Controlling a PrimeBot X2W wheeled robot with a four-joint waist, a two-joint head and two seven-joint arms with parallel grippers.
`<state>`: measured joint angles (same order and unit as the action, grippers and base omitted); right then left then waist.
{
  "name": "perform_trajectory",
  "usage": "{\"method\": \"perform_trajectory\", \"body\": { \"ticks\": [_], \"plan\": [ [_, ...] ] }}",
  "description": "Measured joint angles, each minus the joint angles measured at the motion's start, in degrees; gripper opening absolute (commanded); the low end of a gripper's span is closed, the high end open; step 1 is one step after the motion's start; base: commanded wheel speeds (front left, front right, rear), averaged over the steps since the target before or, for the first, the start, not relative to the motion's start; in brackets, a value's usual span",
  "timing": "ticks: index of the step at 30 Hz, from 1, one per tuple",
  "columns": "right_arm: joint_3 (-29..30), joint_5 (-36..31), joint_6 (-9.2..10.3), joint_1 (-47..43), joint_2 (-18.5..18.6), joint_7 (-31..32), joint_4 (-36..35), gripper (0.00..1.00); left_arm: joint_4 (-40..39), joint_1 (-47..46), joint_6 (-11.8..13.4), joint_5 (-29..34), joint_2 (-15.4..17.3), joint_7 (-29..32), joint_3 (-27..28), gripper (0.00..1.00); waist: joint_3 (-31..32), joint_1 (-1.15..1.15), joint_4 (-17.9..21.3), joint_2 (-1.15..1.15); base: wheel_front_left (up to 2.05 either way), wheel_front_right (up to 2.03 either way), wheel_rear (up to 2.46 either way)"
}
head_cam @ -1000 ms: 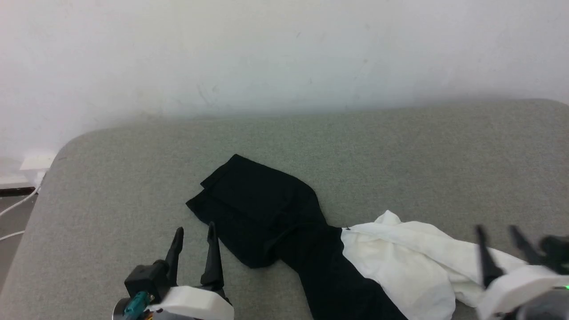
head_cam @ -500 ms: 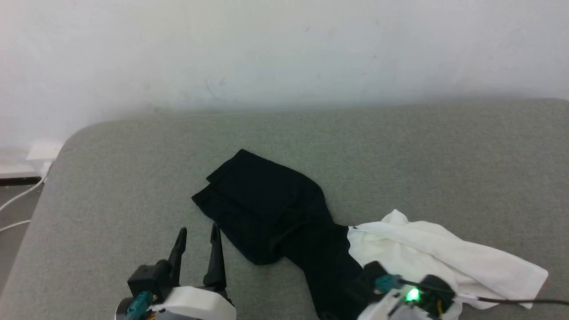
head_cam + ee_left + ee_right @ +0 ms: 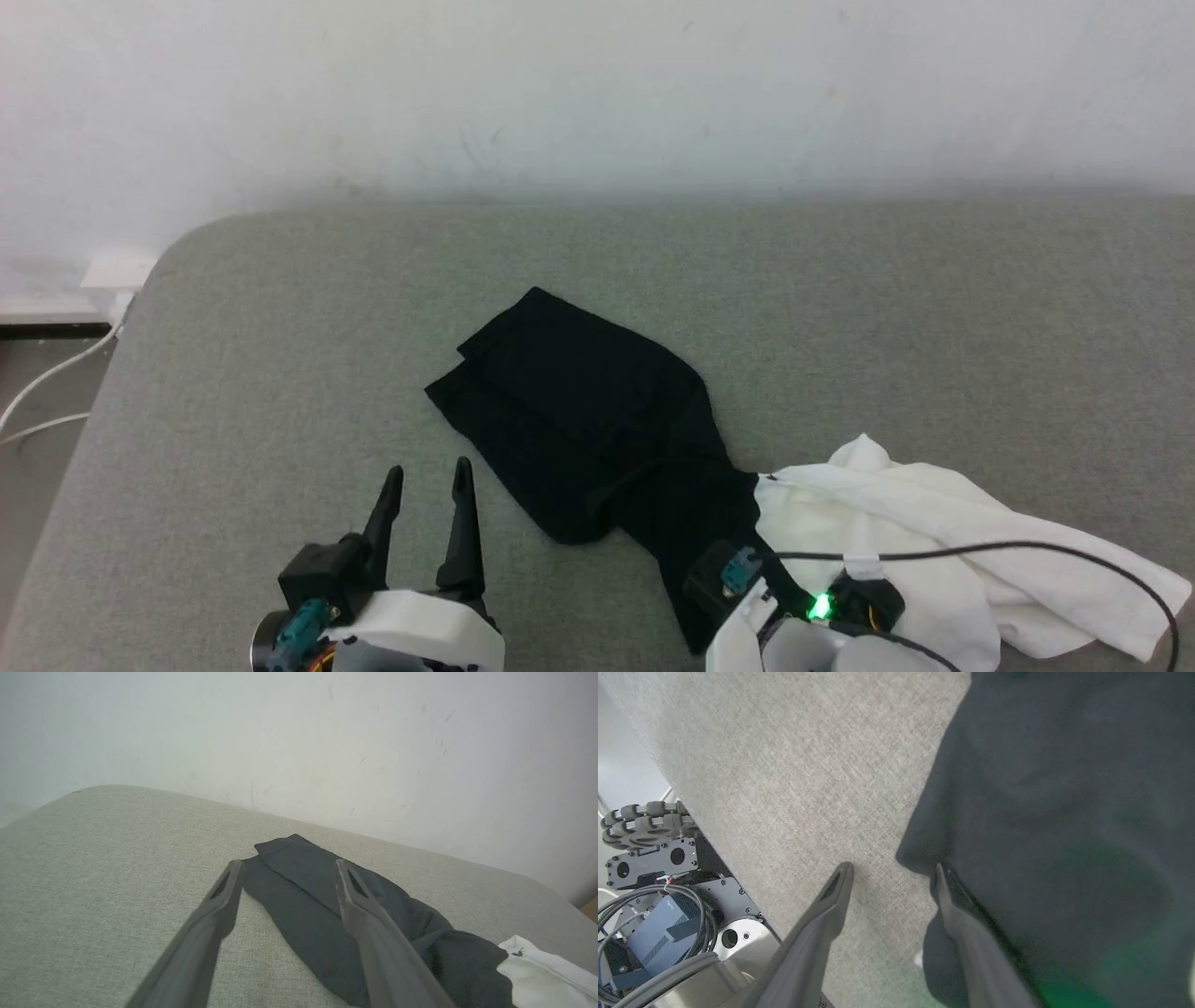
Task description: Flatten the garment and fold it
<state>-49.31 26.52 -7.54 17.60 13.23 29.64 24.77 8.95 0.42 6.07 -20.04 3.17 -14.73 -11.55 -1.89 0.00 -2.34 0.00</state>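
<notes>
— What is closest to us?
— The left gripper [image 3: 429, 467]. Its two fingers are spread wide with nothing in them, well above the grey cushion [image 3: 233, 373].
— And the right gripper [image 3: 893, 865]?
— It points down near the front edge of the cushion. Its fingers are spread too. One is over bare cushion, and the other is at the edge of the black cloth. Nothing is pinched.
— Where is the garment [image 3: 579, 420]?
— Bunched up on the cushion. The black part is in the middle and the white part is to the right, with a black cable [image 3: 1027, 546] across it.
— And behind?
— A white wall [image 3: 597, 93].
</notes>
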Motion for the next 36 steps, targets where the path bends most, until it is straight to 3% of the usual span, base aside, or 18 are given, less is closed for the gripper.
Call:
{"method": "perform_trajectory", "body": {
  "ticks": [1, 2, 8, 12, 15, 19, 28, 31, 34, 35, 36],
  "plan": [
    [-0.54, 0.87, 0.0, 0.71, -0.11, -0.01, 0.8, 0.33, 0.08, 0.0, 0.0, 0.0, 0.0, 0.0, 0.03, 1.0, -0.12, 0.0, -0.12, 0.0, 0.0, 0.0, 0.0],
    [-1.21, 1.34, 0.01, 1.39, -0.12, 0.02, 1.53, 0.0, 0.13, 0.0, 0.0, 0.0, 0.0, 0.0, 0.02, 1.0, -0.16, 0.0, -0.18, 0.0, 0.0, 0.0, 0.0],
    [-3.37, 2.8, -0.01, 3.35, -0.3, -5.46, 3.47, 0.0, 0.46, 0.01, 0.04, 0.0, -0.03, 0.0, 0.1, 1.0, 0.58, 0.0, 0.28, 0.0, 0.0, 0.0, 0.0],
    [0.96, 1.52, -0.02, 4.57, -0.83, -12.6, 1.57, 0.0, 0.42, 0.09, 0.1, 0.0, -0.09, 0.0, 0.24, 1.0, 1.43, 0.0, 0.93, 0.0, 0.0, 0.0, 0.0],
    [8.27, -0.38, -0.01, 6.1, -0.53, -17.03, -1.2, 0.0, 0.31, 0.13, 0.11, 0.0, -0.11, 0.0, 0.32, 1.0, 1.86, 0.01, 1.65, 0.0, 0.0, 0.0, 0.0],
    [22.6, -3.31, -0.07, 6.0, 0.44, -19.08, -4.22, 0.0, 0.14, 0.39, 0.11, 0.0, -0.14, 0.0, 0.56, 1.0, 2.23, 0.0, 2.72, 0.0, 0.0, 0.0, 0.0],
    [58.6, -10.98, -0.05, -4.55, 0.82, -14.97, -2.66, 0.0, -0.01, 0.62, 0.12, 0.0, -0.18, 0.0, 0.46, 1.0, 1.86, 0.0, 4.42, 0.0, 0.0, 0.0, 0.0],
    [65.22, -13.44, -0.03, -8.92, -0.94, -13.7, -1.32, 0.0, 0.1, 0.62, 0.12, 0.0, -0.19, 0.0, 0.41, 1.0, 1.57, 0.0, 4.73, 0.0, 0.0, 0.0, 0.0],
    [67.06, -14.56, -0.04, -11.84, -3.79, -13.56, -0.85, 0.0, 0.33, 0.62, 0.11, 0.0, -0.19, -0.01, 0.26, 1.0, 1.45, 0.0, 5.23, 0.0, 0.0, 0.0, 0.0],
    [66.9, -14.71, -0.04, -12.39, -4.7, -14.0, -0.94, 0.33, 0.44, 0.6, 0.11, 0.0, -0.19, 0.0, 0.12, 1.0, 1.41, 0.0, 5.44, 0.0, 0.0, 0.0, 0.0],
    [66.49, -14.9, -0.04, -12.71, -5.36, -14.81, -1.14, 0.79, 0.63, 0.59, 0.11, 0.0, -0.19, 0.0, -0.08, 1.0, 1.38, 0.0, 5.63, 0.0, 0.0, 0.0, 0.0]
  ]
}}
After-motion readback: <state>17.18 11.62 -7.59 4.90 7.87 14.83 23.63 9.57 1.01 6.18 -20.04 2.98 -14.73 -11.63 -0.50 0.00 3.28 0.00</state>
